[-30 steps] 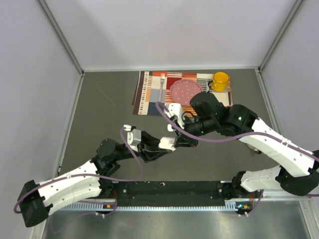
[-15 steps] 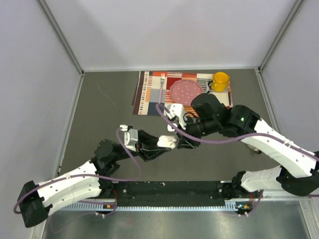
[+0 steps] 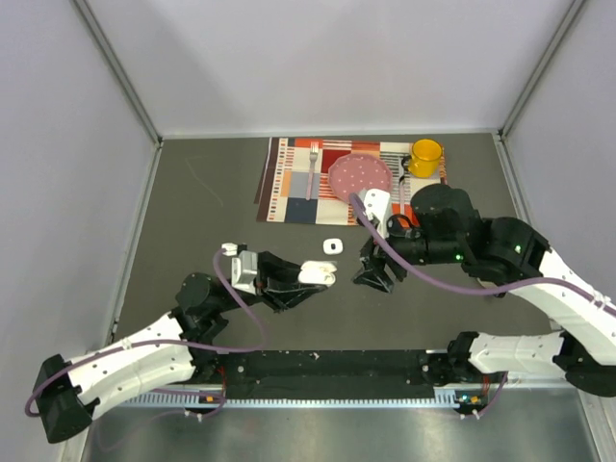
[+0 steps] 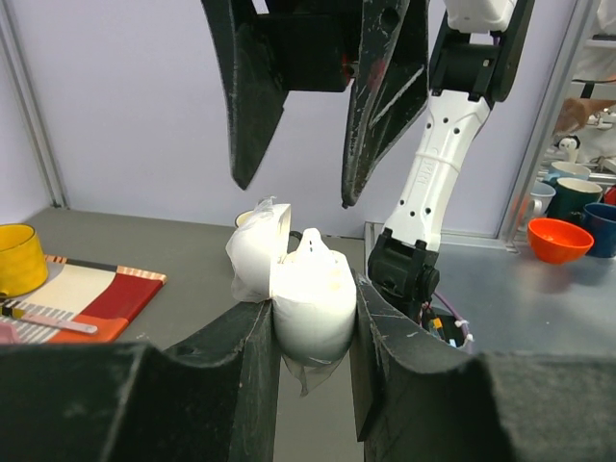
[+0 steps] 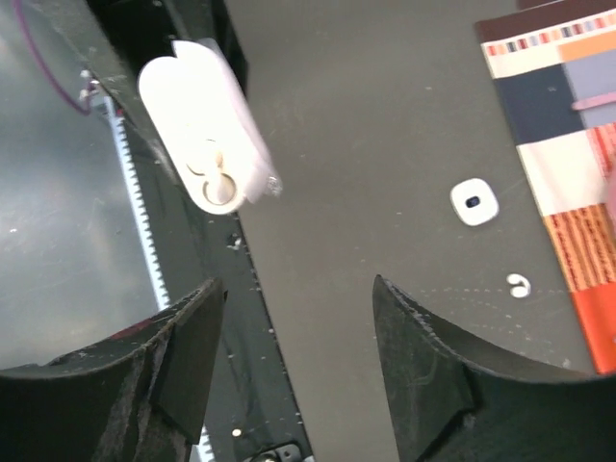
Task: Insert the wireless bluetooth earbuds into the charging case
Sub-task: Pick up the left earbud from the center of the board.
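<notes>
Grey tabletop (image 3: 192, 212) between pale walls: a clamped charging case, with an open gripper beside it.
At the near middle, the left gripper (image 3: 310, 279) was clenched on the white charging case (image 4: 313, 298), lid hinged back, and one earbud (image 5: 219, 181) sat in its well. The right gripper (image 3: 375, 279) hung just beside the case without touching it, jaws parted and holding nothing. A loose earbud (image 5: 520, 285) lay on the table near the edge of the striped placemat (image 3: 289, 178), close to a small white square piece (image 3: 331, 245). On the placemat sat a fork (image 3: 313, 168), a pink plate (image 3: 359, 173) and a yellow mug (image 3: 424, 157).
</notes>
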